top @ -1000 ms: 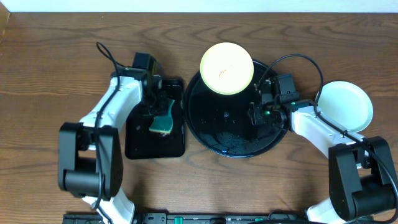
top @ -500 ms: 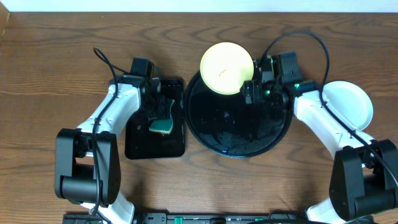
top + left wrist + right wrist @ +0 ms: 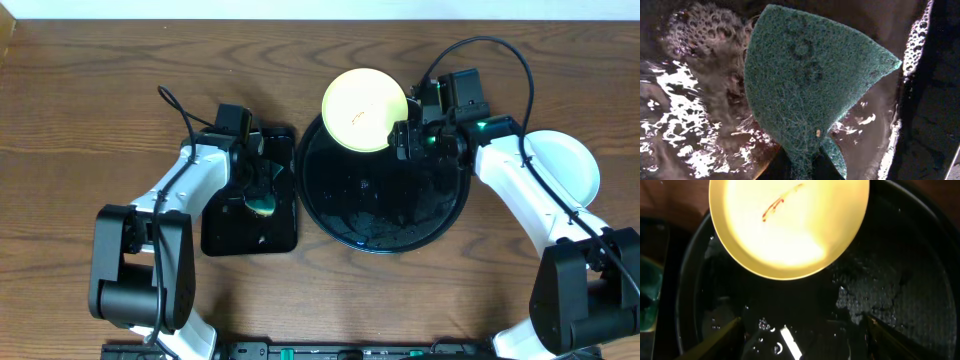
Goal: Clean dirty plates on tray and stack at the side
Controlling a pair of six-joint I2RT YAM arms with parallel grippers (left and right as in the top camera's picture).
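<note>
A pale yellow plate [image 3: 364,110] with a thin red smear lies on the far left rim of the round black tray [image 3: 385,212]. In the right wrist view the plate [image 3: 790,227] is just ahead of my right gripper [image 3: 802,340], which is open and empty over the wet tray [image 3: 895,295]. In the overhead view the right gripper [image 3: 403,141] is beside the plate's right edge. A pale white plate [image 3: 557,170] lies on the table to the right of the tray. My left gripper [image 3: 257,192] is shut on a green sponge [image 3: 810,85].
A smaller rectangular black tray [image 3: 225,232] left of the round tray holds soapy water [image 3: 685,115], and the sponge is down in it. Cables run back along both arms to the table's near side.
My right gripper moved from the tray's right side up to the yellow plate's edge. My left gripper came down and closed on the sponge in the rectangular tray.
</note>
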